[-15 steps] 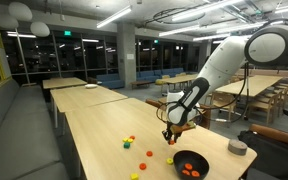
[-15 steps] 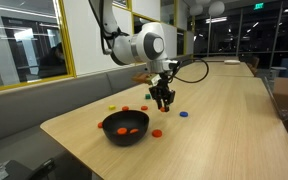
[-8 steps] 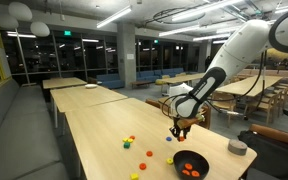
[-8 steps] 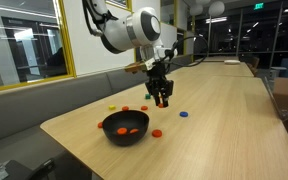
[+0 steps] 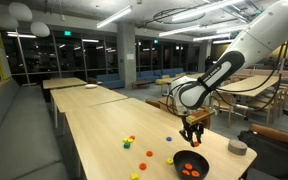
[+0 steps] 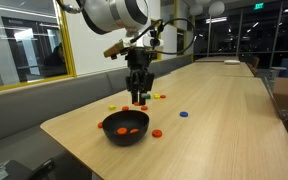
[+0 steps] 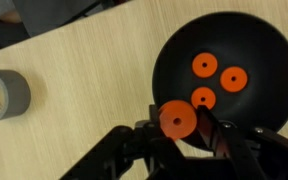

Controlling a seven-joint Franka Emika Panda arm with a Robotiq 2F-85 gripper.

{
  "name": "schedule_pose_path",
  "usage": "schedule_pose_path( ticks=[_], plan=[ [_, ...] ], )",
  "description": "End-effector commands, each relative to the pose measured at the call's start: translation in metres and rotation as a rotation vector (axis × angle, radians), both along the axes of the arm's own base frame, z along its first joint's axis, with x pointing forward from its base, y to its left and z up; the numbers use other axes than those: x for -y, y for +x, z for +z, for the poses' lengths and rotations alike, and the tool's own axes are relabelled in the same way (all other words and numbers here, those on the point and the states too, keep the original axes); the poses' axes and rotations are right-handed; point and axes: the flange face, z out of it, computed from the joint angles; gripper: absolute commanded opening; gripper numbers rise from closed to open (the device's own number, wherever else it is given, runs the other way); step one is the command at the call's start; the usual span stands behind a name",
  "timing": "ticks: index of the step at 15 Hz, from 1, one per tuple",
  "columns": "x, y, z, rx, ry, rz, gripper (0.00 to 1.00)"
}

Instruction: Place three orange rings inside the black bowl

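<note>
Hangs above the near edge of the black bowl [image 7: 259,50] with the jaws of the gripper [image 7: 179,128] clamped on one orange ring [image 7: 176,119], held face-up, likely ready for release beside three orange rings [image 7: 205,66] lying in the bowl just beyond the jaws.

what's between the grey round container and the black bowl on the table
Nothing: in the wrist view the stretch of wooden table between the grey container and the black bowl is bare.
</note>
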Motion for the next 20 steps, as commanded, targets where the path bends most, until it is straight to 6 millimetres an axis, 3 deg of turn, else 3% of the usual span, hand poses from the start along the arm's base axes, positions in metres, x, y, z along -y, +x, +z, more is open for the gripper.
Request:
schedule_pose_path(
  ticks=[1, 12, 18, 20],
  plan=[
    [-0.002, -0.018, 0.011, -0.06, 0.096, -0.033, 0.25],
    [0.009, -0.019, -0.02, -0.205, 0.331, -0.198, 0.25],
    [0.006, 0.002, -0.036, -0.193, 0.402, -0.299, 0.24],
    [0.008, 0.011, -0.037, -0.173, 0.392, -0.31, 0.68]
  ],
)
